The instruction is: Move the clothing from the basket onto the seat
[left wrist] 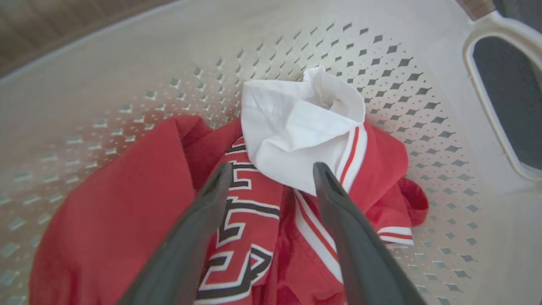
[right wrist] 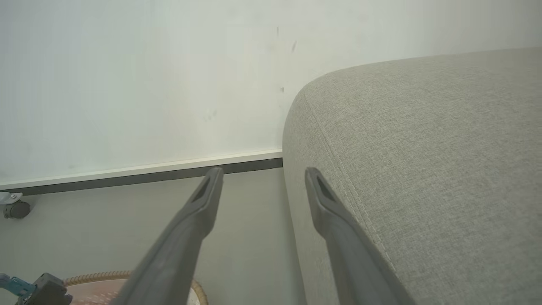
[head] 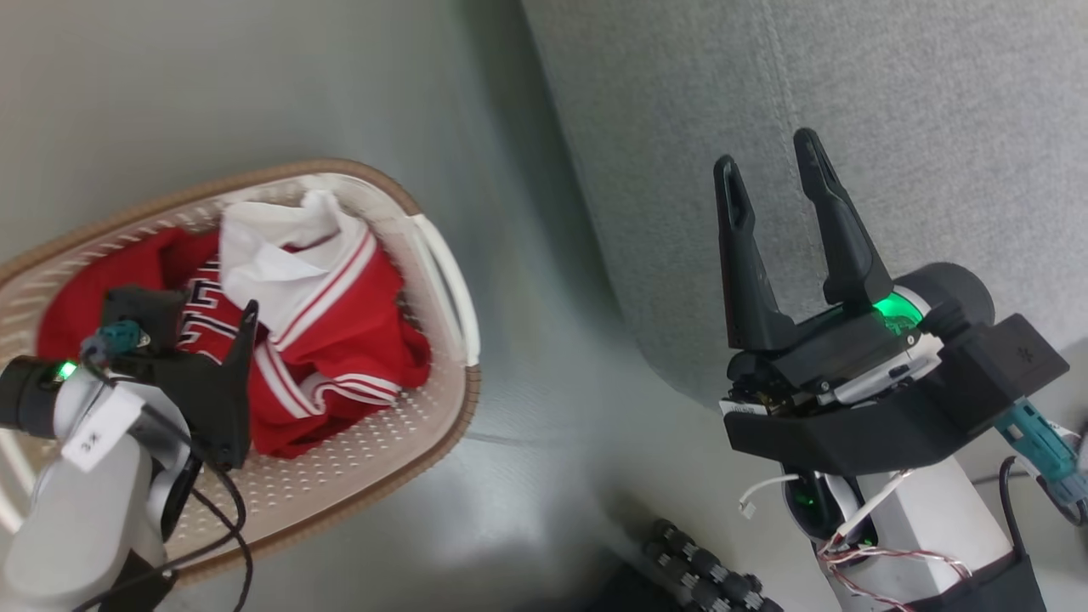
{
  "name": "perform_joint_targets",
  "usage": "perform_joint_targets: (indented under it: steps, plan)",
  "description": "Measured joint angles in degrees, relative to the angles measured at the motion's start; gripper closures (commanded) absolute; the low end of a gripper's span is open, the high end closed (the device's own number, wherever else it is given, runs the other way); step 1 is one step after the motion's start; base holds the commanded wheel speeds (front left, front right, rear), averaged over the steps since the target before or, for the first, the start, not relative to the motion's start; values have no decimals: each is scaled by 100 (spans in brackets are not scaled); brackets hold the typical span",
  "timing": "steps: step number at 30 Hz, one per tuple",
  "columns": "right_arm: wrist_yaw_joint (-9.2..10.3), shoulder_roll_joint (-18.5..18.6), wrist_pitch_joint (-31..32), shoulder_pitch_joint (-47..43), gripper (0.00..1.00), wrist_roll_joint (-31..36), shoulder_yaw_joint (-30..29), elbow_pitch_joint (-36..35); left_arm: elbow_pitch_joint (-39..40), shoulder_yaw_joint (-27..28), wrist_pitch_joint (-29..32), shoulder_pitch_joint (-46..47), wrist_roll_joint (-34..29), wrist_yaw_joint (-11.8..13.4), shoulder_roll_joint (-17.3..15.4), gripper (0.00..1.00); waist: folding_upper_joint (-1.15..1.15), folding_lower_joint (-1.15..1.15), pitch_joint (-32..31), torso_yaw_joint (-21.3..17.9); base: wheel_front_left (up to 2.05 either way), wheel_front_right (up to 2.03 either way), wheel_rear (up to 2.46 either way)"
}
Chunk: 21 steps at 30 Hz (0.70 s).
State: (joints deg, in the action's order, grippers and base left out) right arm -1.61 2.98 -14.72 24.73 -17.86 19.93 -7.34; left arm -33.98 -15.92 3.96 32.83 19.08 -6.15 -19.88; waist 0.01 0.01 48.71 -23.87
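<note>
Though the head view half-hides the lettering [left wrist: 239, 212] behind the left gripper [left wrist: 272, 169], its wrist view shows clothing [left wrist: 118, 220] close before spread fingers [left wrist: 338, 220].

The smooth grey-green floor [head: 527, 476] is carrying the basket [head: 365, 463] on the left & the seat [head: 850, 127] on the right. They are standing near each other, not touching, w/ a bare strip of floor running btw. them. A small caster wheel [right wrist: 17, 209] is sitting on the floor by the wall [right wrist: 148, 84].

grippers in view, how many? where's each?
2. The left gripper, open, hangs over the clothing inside the basket. The right gripper, open and empty, is beside the seat.
</note>
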Motion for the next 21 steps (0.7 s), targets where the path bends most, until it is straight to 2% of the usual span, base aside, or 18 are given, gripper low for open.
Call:
perform_joint_targets:
  steps: [7,10,15,21]
  plan:
    - [0,-11,0,65,0,-37,68,70,-516,-121,378,333,-146,11,-5,0,0,0,224,-249,0,0,0]
    - [1,-12,0,65,0,-45,81,115,-758,-140,550,387,-216,136,8,0,0,0,275,-317,0,0,0]
    - [67,-15,0,115,0,-146,208,118,-1113,-249,912,532,-320,269,8,0,0,0,290,-333,0,0,0]
    - [146,-18,0,201,0,-188,292,124,-1432,-399,1221,587,-485,277,7,0,-1,0,263,-282,0,0,0]
